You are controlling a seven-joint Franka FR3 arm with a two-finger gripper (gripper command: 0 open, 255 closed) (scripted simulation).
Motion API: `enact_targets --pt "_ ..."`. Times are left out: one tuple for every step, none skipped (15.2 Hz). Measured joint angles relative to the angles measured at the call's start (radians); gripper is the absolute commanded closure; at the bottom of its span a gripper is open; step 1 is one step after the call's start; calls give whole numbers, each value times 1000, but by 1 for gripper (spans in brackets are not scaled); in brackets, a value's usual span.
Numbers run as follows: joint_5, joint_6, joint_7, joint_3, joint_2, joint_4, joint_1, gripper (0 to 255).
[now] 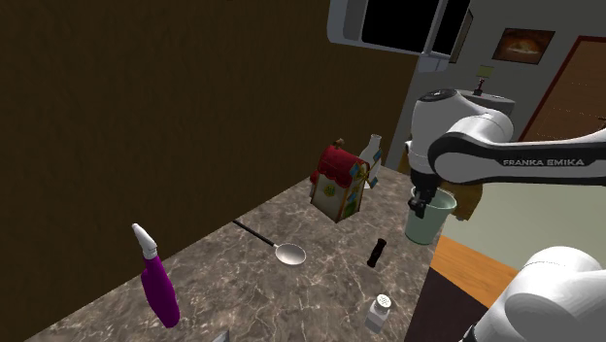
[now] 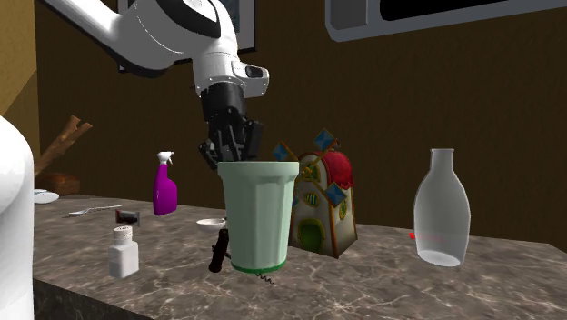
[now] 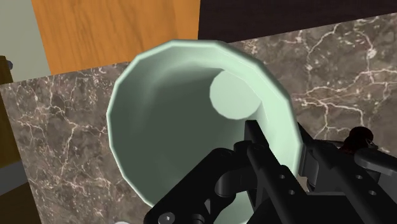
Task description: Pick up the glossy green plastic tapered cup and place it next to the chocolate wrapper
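Where the shoulder view looks down over the marble counter (image 1: pixel 223 282), one pale green cup (image 1: pixel 427 225) is near the counter's edge at that view's right, directly under the gripper (image 1: pixel 420 206). Also there are one purple spray bottle (image 1: pixel 158 289), one spoon (image 1: pixel 288 255), one white shaker (image 1: pixel 380 312) and one house-shaped box (image 1: pixel 340 183). In the second exterior view, the gripper dips into the cup's mouth, and one clear bottle (image 2: pixel 442 211) stands apart at that view's right. In the wrist view, one finger is inside the cup and one outside, not yet clasping its wall.
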Motion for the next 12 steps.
enact_targets --pt "1 -13 -4 0 -4 10 0 255" --pt "3 -27 -7 1 -7 21 1 255" --pt "4 -41 -12 1 -10 32 1 255" --pt "5 -55 -16 0 -13 44 1 255" --pt "6 -66 -19 1 -12 56 1 255" --pt "7 -81 -23 1 -17 67 1 255" --pt "9 -95 -27 2 -19 79 1 255" --pt "8 -107 -33 1 -18 94 0 255" --pt "9 -121 -36 2 -18 107 0 255" --pt "11 -136 -40 2 -22 120 1 255" --pt "11 -144 -42 2 -20 130 0 255" --pt "11 -156 -47 2 -17 146 -1 255"
